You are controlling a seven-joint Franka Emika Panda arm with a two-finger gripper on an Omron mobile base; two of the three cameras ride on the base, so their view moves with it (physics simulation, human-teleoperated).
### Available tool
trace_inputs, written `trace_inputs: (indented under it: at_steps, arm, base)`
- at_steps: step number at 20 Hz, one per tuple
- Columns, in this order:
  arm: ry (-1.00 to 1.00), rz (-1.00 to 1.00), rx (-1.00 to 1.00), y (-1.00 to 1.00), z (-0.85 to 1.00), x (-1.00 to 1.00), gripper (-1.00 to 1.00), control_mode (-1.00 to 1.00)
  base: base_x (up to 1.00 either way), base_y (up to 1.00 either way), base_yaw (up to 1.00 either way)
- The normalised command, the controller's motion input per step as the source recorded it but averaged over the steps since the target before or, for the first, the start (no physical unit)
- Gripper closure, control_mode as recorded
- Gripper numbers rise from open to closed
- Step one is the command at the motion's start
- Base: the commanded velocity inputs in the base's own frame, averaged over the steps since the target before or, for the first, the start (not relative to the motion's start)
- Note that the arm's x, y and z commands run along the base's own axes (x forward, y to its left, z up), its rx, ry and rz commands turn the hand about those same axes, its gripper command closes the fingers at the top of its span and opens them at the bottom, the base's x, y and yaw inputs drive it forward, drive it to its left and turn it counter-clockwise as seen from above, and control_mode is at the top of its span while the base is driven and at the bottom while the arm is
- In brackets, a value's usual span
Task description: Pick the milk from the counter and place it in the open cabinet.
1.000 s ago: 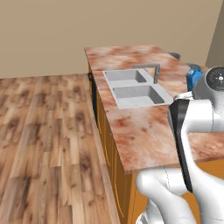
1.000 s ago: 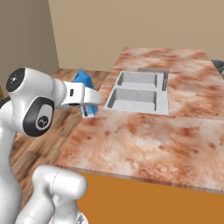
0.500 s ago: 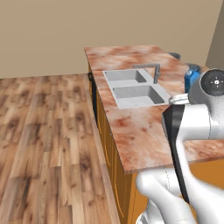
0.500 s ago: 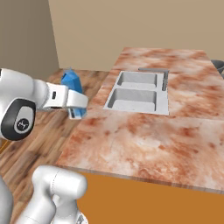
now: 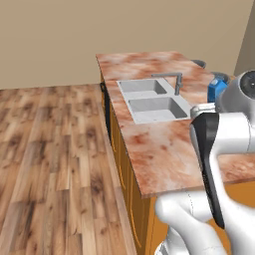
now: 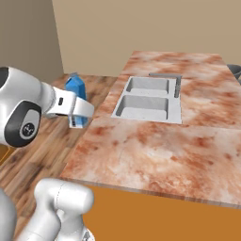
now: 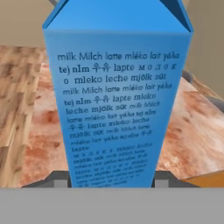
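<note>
Blue milk (image 6: 76,96) upright in the gripper (image 6: 77,109), jaws closed on its sides, carried in the air above the counter (image 6: 155,150), grey sink (image 6: 148,98) and faucet (image 6: 170,79) further right

Glossy white rounded arm (image 6: 56,101), dark joint caps, perhaps a small logo.
</note>
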Motion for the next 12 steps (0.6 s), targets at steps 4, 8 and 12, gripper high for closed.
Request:
trace_inputs:
  at_steps: [4,8,12]
  arm:
    - [0.09,0.06,0.17,0.13,0.00,-0.05,1.00,-1.00]
    - [0.06,0.07,0.14,0.16,0.00,-0.13,1.00,-1.00]
    - [0.00,0.02,0.04,0.04,0.02,-0.14,1.00,-1.00]
  base:
    - [0.00,0.00,0.00]
    - [0.00,0.00,0.00]
    - [0.00,0.00,0.00]
